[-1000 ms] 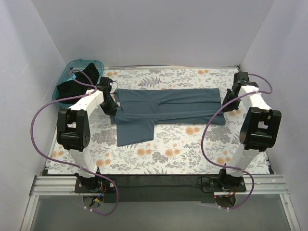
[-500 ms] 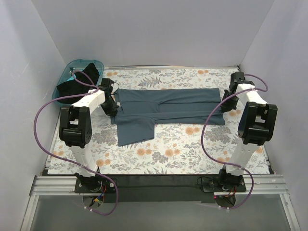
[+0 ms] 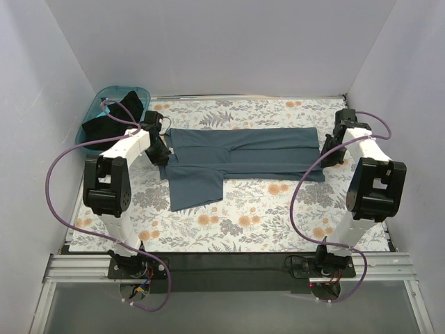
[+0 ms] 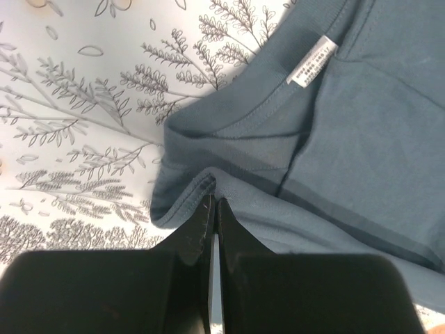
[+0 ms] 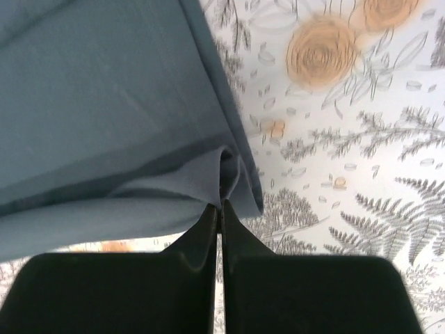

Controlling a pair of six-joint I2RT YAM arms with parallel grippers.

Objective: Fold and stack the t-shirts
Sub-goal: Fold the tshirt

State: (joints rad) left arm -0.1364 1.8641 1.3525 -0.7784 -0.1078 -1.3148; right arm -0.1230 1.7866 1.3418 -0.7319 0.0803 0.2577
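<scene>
The slate blue-grey t-shirt (image 3: 240,156) lies flat across the far middle of the floral table (image 3: 264,216), folded lengthwise, one sleeve section projecting toward the near side at its left end; its neck label (image 4: 312,60) faces up beside the collar; the left gripper (image 4: 213,205) is closed to a hairline gap, pinching a fold of cloth at the collar end; the right gripper (image 5: 220,209) is likewise closed, pinching the bunched hem corner; the black t-shirt (image 3: 111,122) sits in the teal basket (image 3: 104,94) at the far-left corner.
</scene>
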